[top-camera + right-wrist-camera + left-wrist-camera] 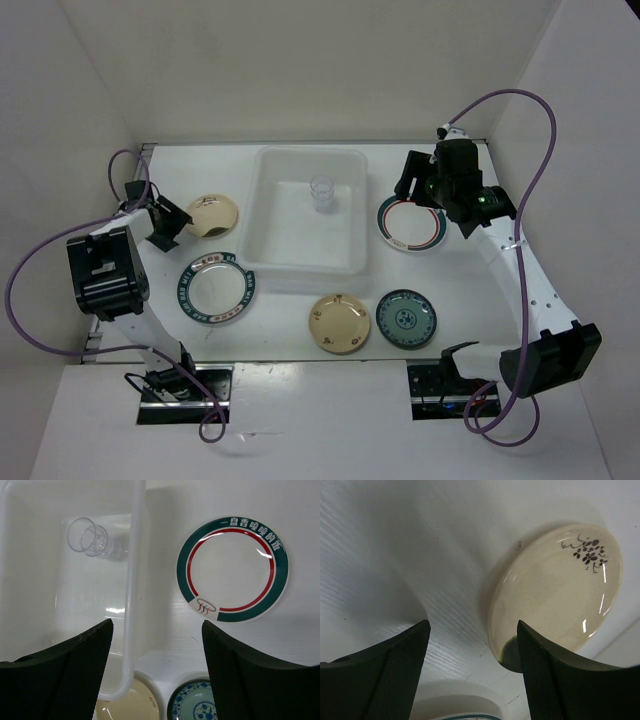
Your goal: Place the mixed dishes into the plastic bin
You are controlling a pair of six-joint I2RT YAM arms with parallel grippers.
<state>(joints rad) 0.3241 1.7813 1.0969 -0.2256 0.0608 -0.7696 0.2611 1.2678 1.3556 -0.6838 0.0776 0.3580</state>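
Translucent rectangular bin [300,245] holds clear ribbed cup [322,193].

The white bench [290,315] carries the plastic bin [305,268] at its middle toward the back, with the cream bowl [212,213] to the bin's left and the green-red rimmed plate [408,225] to its right. Nearer the front lie the blue-rimmed plate [216,288], the cream-yellow plate [339,323] and the teal plate [406,318], each flat and apart from the others.

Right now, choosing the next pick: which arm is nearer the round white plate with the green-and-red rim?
Right. The right fingers hover beside that plate, just right of the translucent white plastic bin; the left fingers are across the bin by the cream bowl.
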